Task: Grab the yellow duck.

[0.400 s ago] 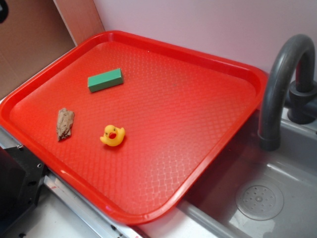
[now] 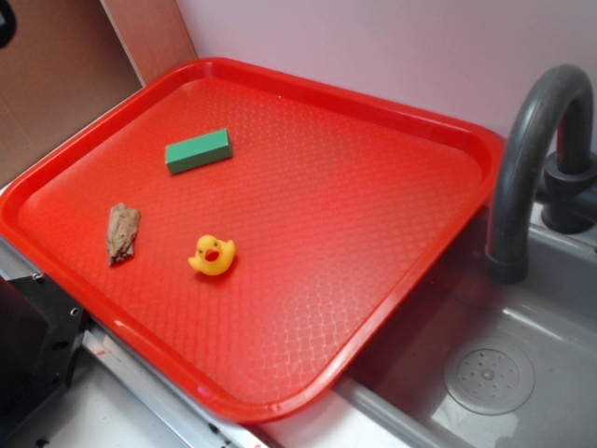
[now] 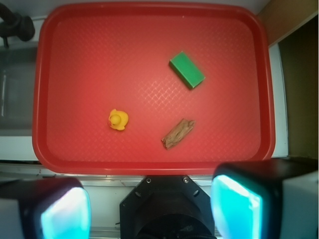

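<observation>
Your yellow duck (image 2: 213,255) sits upright on the red tray (image 2: 392,280), toward the near-left part in the exterior view, nothing touching it. Just left of it lies the brown rough lump (image 2: 122,232); the green block (image 2: 198,150) rests farther back, well apart from both. Right of the tray you have the grey sink (image 2: 522,336) and its curved faucet (image 2: 527,159). From the wrist view your gripper (image 3: 152,209) hangs high above the tray's near edge, fingers (image 3: 237,206) spread wide, holding nothing.
</observation>
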Available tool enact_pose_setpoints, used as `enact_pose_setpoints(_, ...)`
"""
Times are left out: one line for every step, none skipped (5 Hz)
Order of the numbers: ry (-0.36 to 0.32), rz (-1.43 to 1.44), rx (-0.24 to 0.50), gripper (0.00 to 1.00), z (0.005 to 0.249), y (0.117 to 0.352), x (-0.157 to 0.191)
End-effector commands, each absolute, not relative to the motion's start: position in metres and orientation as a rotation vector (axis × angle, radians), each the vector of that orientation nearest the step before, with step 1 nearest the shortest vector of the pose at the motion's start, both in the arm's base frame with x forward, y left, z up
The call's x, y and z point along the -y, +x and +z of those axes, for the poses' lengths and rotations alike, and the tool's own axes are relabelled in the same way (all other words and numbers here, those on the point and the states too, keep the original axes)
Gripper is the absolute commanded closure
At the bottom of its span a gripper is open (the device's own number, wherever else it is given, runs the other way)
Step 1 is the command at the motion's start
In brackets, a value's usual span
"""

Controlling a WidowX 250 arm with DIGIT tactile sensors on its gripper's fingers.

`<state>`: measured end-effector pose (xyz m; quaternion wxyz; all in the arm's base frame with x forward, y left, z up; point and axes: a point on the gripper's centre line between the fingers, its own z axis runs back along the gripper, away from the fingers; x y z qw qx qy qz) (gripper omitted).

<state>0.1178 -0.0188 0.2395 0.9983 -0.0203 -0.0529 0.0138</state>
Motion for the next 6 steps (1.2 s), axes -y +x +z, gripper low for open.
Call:
enact_pose_setpoints(-0.210,0.036,0.185,0.00,0.221,0.125,0.056)
enact_pose_setpoints(-0.192,0.020,0.169,0.00,0.201,0.127,0.078)
enact_pose_setpoints(-0.228,-0.014,0.122,0.00,0.178,0.138,0.082)
enact_pose_setpoints(-0.158,-0.010,0.125,0.00,0.150,0.163,0.078)
enact_pose_setpoints(-0.129,0.011,0.144,0.00,0.134,0.175,0.070)
enact_pose_setpoints(-0.108,-0.007,0.113,0.00,0.116,0.183,0.072)
